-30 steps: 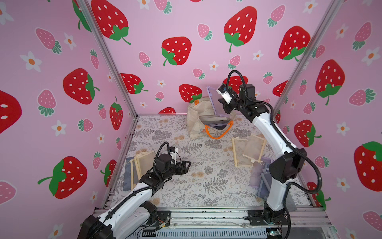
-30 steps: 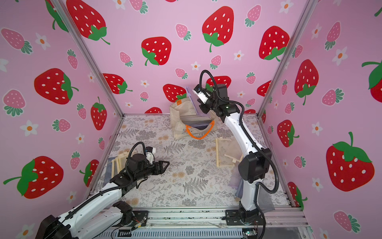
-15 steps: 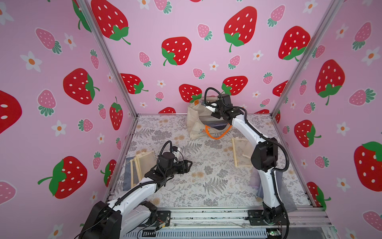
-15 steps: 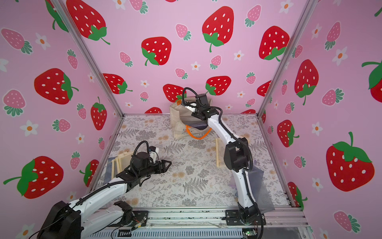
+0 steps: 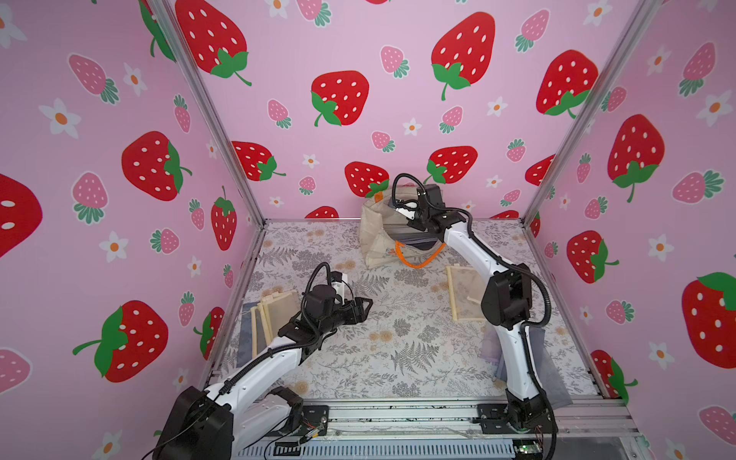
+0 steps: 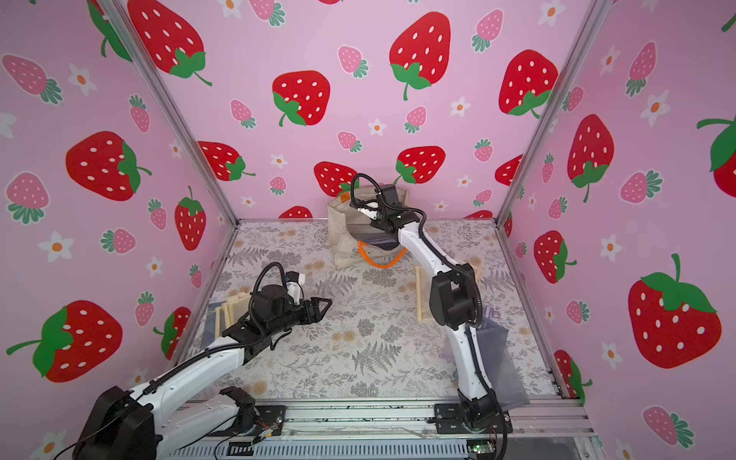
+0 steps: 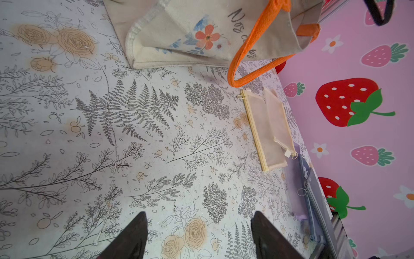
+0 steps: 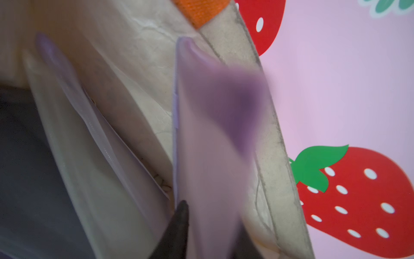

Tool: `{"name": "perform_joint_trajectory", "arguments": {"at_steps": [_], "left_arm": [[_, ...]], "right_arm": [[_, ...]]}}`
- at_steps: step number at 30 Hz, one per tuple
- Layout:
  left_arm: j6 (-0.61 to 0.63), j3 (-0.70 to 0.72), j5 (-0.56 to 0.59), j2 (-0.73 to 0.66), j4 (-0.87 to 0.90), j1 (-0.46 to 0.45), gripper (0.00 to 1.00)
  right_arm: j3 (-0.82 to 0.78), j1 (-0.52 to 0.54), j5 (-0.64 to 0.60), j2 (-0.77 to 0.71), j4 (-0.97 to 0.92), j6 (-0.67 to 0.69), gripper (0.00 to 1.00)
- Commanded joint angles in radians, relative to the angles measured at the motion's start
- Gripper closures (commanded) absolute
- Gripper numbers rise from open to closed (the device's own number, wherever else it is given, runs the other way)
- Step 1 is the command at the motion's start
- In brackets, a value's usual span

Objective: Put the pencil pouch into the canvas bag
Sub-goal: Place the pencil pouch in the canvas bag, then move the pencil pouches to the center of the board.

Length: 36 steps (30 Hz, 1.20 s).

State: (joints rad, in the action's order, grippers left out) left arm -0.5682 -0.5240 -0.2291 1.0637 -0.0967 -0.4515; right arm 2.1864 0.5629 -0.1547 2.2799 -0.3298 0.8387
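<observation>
Pouch [image 8: 215, 134] down inside bag [image 5: 374, 239]

Near left, the left gripper [image 5: 367, 307] hangs spread, empty. Far back, the right gripper [image 8: 212, 215] has sunk into the bag with the pouch; pinching or loosed, I cannot tell. Nearly done.

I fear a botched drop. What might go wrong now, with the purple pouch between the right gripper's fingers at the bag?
1. The purple pouch, between the right gripper's fingers, sits right beside the bag's stitched edge; it may catch there or slip outside.
2. Another pouch stands inside and may prop it up.
3. The bag is soft and slumped; the arm pulling out might snag the orange handle and drag it.
</observation>
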Motion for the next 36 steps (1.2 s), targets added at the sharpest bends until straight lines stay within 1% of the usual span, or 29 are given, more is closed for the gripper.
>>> {"name": "perform_joint_trajectory", "arguments": {"at_steps": [1, 3, 4, 5, 6, 8, 12, 15, 18, 20, 22, 25, 27, 29, 32, 33, 36], "left_arm": [[0.016, -0.068, 0.04, -0.025, 0.033, 0.005, 0.25], [0.023, -0.102, 0.069, -0.018, 0.091, 0.004, 0.25], [0.03, -0.123, 0.085, -0.008, 0.126, 0.005, 0.25], [0.034, -0.14, 0.086, 0.001, 0.157, 0.005, 0.25], [0.035, -0.149, 0.12, 0.007, 0.181, 0.006, 0.25], [0.034, -0.156, 0.134, 0.013, 0.214, 0.012, 0.25], [0.034, -0.153, 0.146, -0.004, 0.268, 0.04, 0.25], [0.045, -0.185, 0.204, -0.015, 0.392, 0.085, 0.24], [0.058, -0.22, 0.24, -0.012, 0.502, 0.183, 0.22], [0.059, -0.231, 0.253, 0.001, 0.54, 0.272, 0.22], [0.041, -0.223, 0.265, 0.016, 0.544, 0.346, 0.21], [-0.012, -0.19, 0.23, 0.037, 0.524, 0.468, 0.2], [-0.022, -0.181, 0.26, 0.045, 0.53, 0.526, 0.19], [-0.026, -0.18, 0.298, 0.051, 0.545, 0.584, 0.19], [-0.039, -0.167, 0.336, 0.062, 0.534, 0.683, 0.19], [-0.044, -0.163, 0.326, 0.073, 0.525, 0.72, 0.19], [-0.043, -0.167, 0.241, 0.148, 0.495, 0.853, 0.19]], "right_arm": [[-0.047, 0.009, 0.012, -0.047, 0.025, 0.009, 0.54], [-0.078, 0.017, 0.012, -0.072, 0.037, 0.009, 0.45], [-0.095, 0.024, 0.008, -0.083, 0.047, 0.02, 0.37], [-0.115, 0.033, -0.006, -0.096, 0.063, 0.032, 0.32], [-0.129, 0.039, -0.019, -0.104, 0.073, 0.037, 0.31], [-0.135, 0.047, -0.02, -0.121, 0.061, 0.024, 0.29], [-0.139, 0.049, 0.006, -0.176, 0.01, -0.079, 0.26], [-0.181, 0.053, 0.007, -0.262, -0.004, -0.158, 0.25], [-0.254, 0.061, 0.011, -0.373, -0.007, -0.25, 0.22], [-0.323, 0.072, 0.023, -0.457, -0.015, -0.321, 0.15], [-0.43, 0.091, 0.021, -0.551, 0.008, -0.381, 0.1], [-0.629, 0.124, 0.027, -0.696, 0.077, -0.459, 0.06], [-0.742, 0.14, 0.059, -0.775, 0.099, -0.519, 0.04], [-0.817, 0.158, 0.088, -0.824, 0.118, -0.573, 0.0], [-0.871, 0.19, 0.128, -0.855, 0.13, -0.639, 0.01], [-0.877, 0.201, 0.146, -0.855, 0.137, -0.644, 0.01], [-0.873, 0.222, 0.194, -0.861, 0.135, -0.657, 0.01]]}}
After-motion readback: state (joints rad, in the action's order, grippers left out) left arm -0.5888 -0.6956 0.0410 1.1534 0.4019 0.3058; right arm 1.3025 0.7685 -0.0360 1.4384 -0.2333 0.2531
